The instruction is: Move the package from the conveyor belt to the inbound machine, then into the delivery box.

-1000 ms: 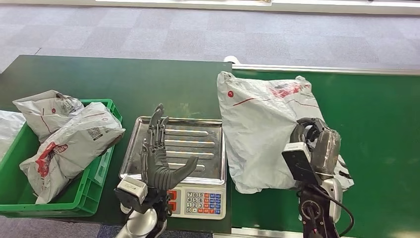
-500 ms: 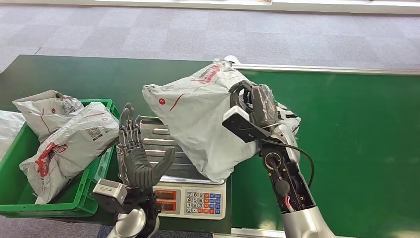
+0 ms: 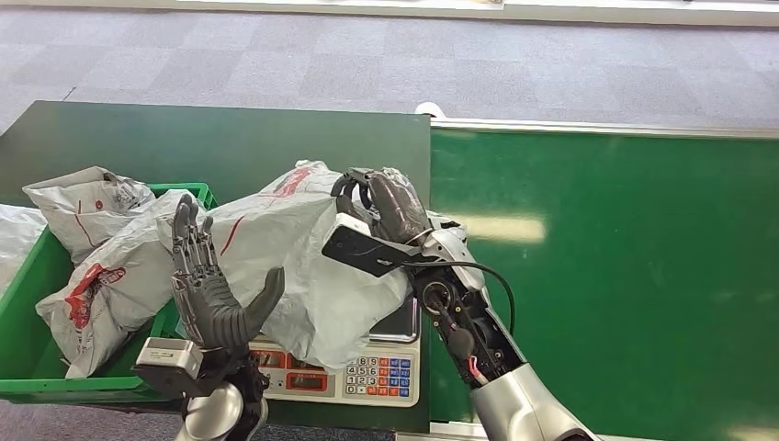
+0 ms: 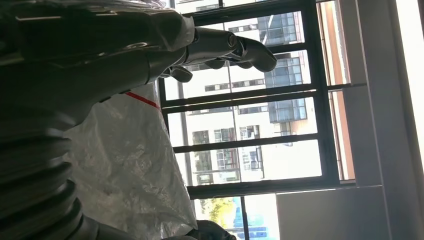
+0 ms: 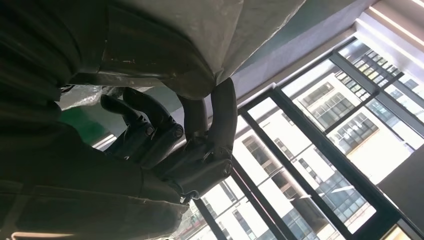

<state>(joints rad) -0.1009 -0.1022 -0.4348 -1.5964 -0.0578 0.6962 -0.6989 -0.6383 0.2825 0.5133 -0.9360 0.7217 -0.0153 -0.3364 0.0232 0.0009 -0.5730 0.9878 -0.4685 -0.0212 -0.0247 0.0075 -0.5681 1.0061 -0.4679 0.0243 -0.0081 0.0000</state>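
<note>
The right hand [image 3: 386, 204], fingers clamped on the grey package [image 3: 294, 262], has carried it left off the conveyor belt [image 3: 606, 276] and over the scale [image 3: 372, 367], and is still moving it while the left hand [image 3: 213, 289] waits open-fingered, holding nothing.

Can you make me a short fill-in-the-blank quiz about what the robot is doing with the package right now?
1. The grey package is gripped by the robot's ____ hand.
2. The package hangs over the scale, whose keypad faces the robot, and no longer lies on the green ____.
3. The left hand is raised with its fingers ____, holding nothing.
4. The green crate holds other ____.

Missing words: right; conveyor belt; spread apart; packages
</note>
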